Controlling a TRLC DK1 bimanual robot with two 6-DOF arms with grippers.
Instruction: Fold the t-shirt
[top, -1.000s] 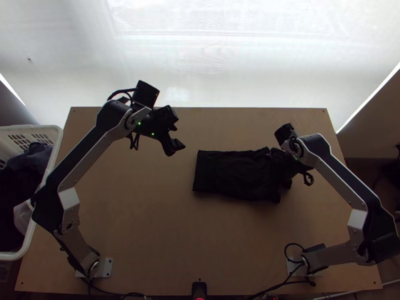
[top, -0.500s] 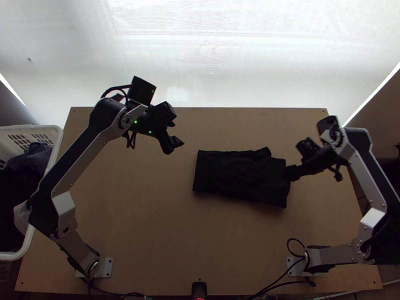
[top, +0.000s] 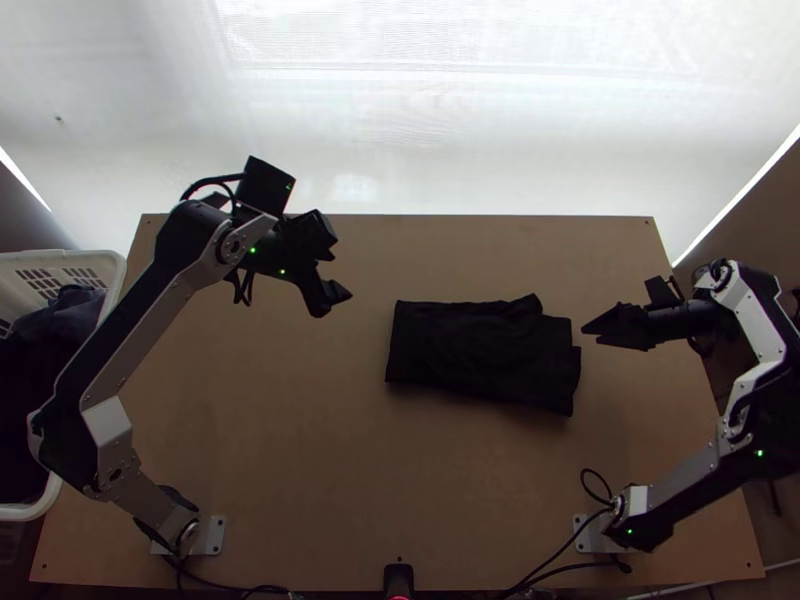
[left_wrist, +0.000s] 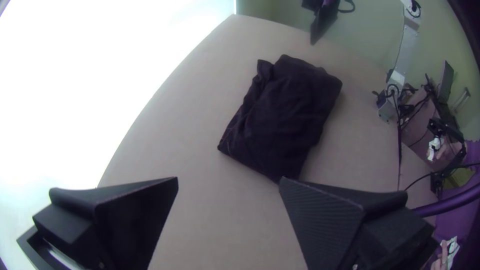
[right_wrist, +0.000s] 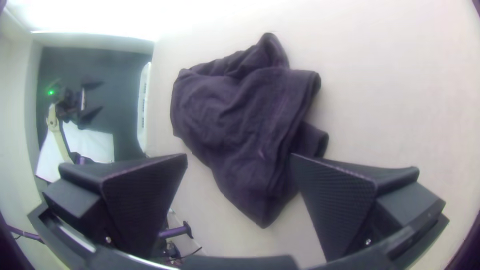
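Looked dim in the top view, backlit through a glowing white screen (top: 420, 120) beyond the far edge of the bench (top: 300, 450). Left the bench in muted shade and the t-shirt (top: 480, 350) nearly solid black, with little fold detail. Glared much brighter in both wrist views, blown out to plain white at the screen. Bowed straight edges there and darkened toward the corners.

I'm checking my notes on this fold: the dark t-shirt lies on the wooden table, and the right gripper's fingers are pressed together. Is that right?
Not quite: the right wrist view shows the right gripper wide open. The dark t-shirt does lie on the wooden table.
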